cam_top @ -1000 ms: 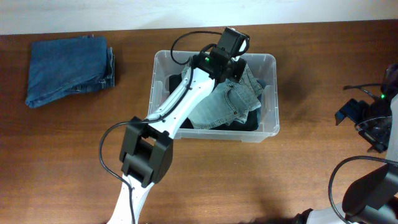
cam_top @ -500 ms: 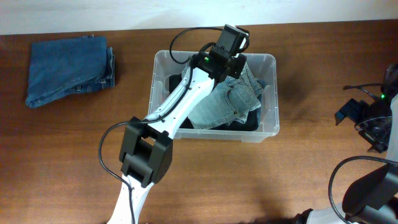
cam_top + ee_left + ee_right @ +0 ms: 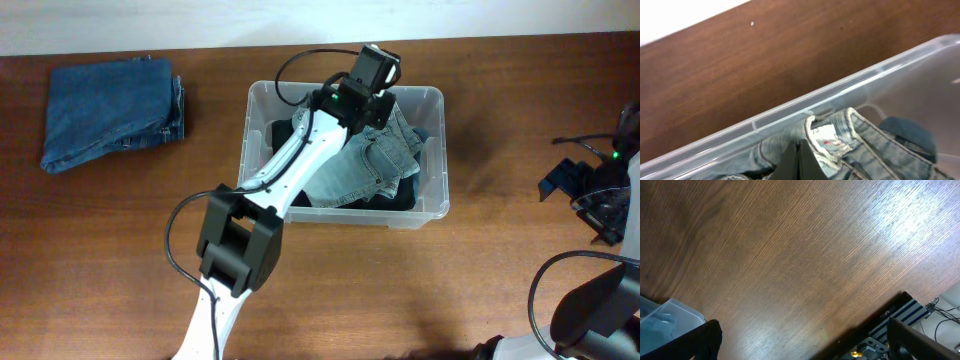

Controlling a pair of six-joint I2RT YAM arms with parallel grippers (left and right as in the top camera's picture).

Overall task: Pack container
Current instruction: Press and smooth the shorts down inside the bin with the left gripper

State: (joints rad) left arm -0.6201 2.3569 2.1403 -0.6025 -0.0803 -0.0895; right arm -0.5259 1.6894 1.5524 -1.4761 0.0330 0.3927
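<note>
I find nothing readable in any view. The only marking is a white tag (image 3: pixel 826 141) with red print, sewn inside the waistband of the light-wash jeans (image 3: pixel 865 135) in the container (image 3: pixel 790 112), and it is too blurred to make out.

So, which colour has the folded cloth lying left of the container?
The folded cloth is blue denim, best seen in the overhead view.

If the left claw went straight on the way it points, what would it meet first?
Probably the pale jeans' waistband, right ahead of the left claw, then the container wall; depth unclear.
</note>
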